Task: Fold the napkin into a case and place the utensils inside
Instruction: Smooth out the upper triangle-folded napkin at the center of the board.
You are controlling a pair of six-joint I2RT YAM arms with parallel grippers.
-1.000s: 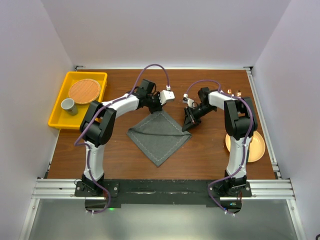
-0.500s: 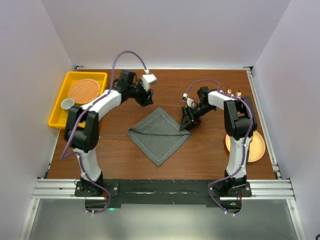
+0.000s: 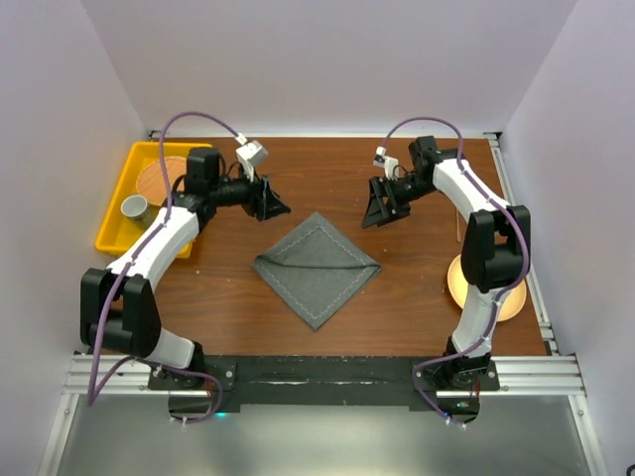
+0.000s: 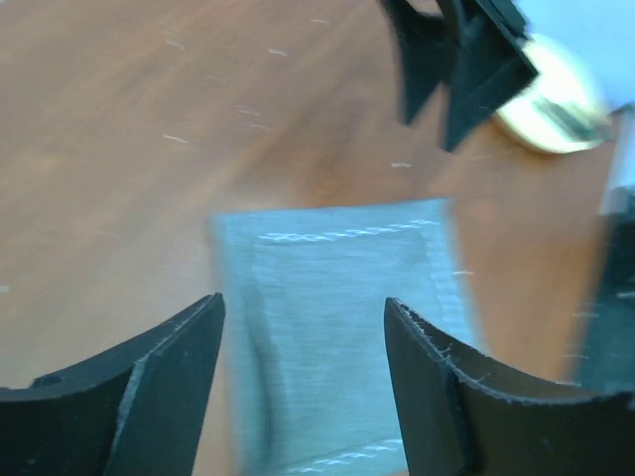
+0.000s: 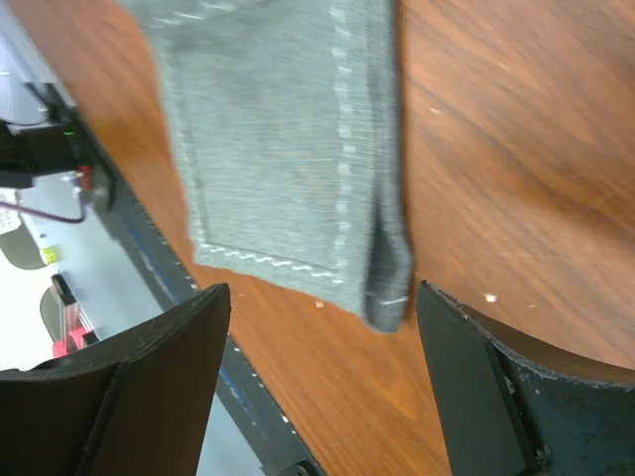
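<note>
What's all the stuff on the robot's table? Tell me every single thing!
napkin: one, dark grey, folded over, middle of the table.
tray: one, yellow, far left side.
round mat: one, orange-brown, in the tray, partly behind the left arm.
cup: one, grey, in the tray.
plate: one, yellow-orange, right side, partly under the right arm.
table: one, brown wood.
left gripper: one, black, open, beyond the napkin on the left.
right gripper: one, black, open, beyond the napkin on the right.
</note>
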